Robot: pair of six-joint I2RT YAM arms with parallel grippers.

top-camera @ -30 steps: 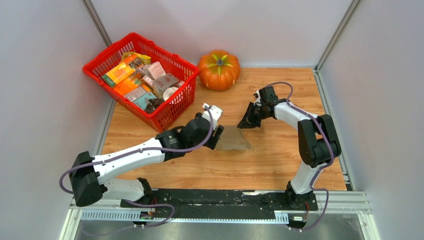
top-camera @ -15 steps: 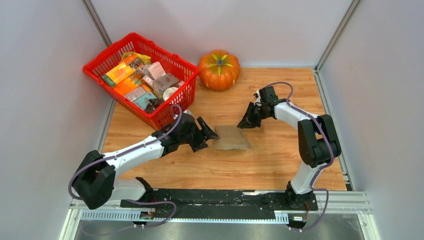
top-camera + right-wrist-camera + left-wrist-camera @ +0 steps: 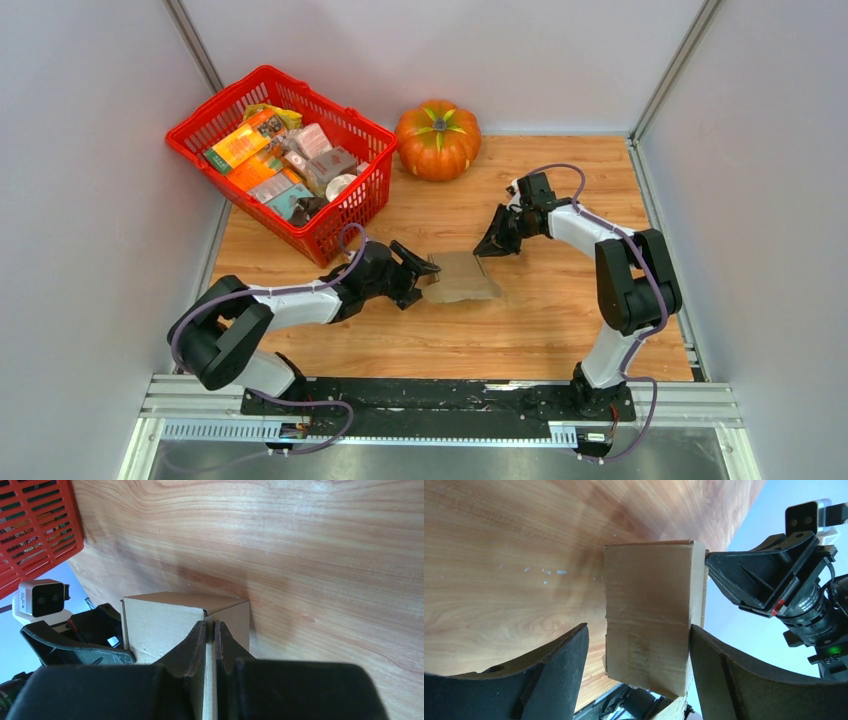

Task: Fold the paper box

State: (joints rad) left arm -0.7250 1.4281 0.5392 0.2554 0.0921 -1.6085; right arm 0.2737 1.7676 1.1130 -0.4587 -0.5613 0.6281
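Black left claw wide, right claw tight on paper box

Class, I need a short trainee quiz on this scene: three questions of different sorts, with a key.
1. True or false: the right gripper pinches an edge of the box.
2. The left gripper is: A) shut on the box; B) open, at the box; C) shut, away from the box.
3. Fill in: the orange thing right of the basket is a ____.
Key: 1 true; 2 B; 3 pumpkin.
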